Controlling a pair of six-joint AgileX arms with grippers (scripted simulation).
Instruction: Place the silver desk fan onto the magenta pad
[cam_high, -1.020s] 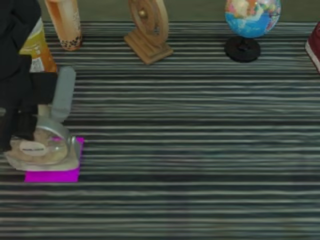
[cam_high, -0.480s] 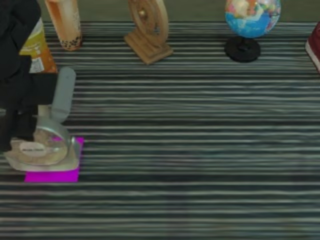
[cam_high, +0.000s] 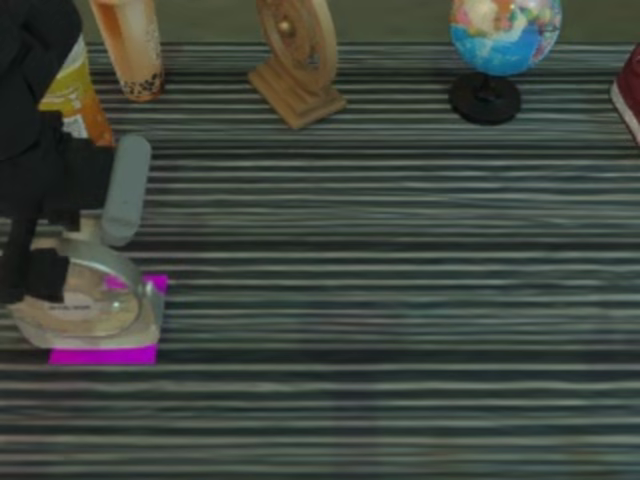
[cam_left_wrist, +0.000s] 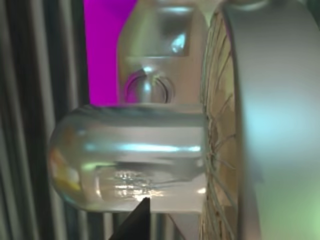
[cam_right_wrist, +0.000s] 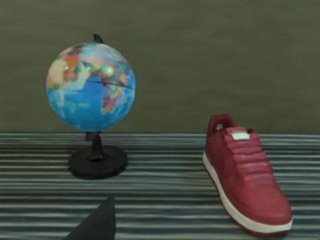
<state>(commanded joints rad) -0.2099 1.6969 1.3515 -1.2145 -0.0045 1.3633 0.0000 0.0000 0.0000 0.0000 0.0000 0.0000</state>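
Note:
The silver desk fan (cam_high: 85, 300) stands over the magenta pad (cam_high: 100, 354) at the table's left edge and hides most of it. My left gripper (cam_high: 38, 272) is shut on the fan from the left side. In the left wrist view the chrome motor housing (cam_left_wrist: 130, 155) and the wire-grille head (cam_left_wrist: 225, 130) fill the picture, with magenta pad (cam_left_wrist: 102, 50) behind them. One dark fingertip (cam_left_wrist: 136, 222) lies against the housing; the other is hidden by the head. My right gripper is parked off the table's right side and open, with one fingertip (cam_right_wrist: 100, 220) showing.
Along the far edge stand a tall orange drink cup (cam_high: 130, 45), a wooden round ornament (cam_high: 297, 60) and a globe (cam_high: 495, 50). A yellow bag (cam_high: 78, 100) sits behind my left arm. A red sneaker (cam_high: 628, 95) lies at the far right.
The fan has sunk lower onto the pad with my left gripper, and less magenta shows along the near edge. The right arm has not moved.

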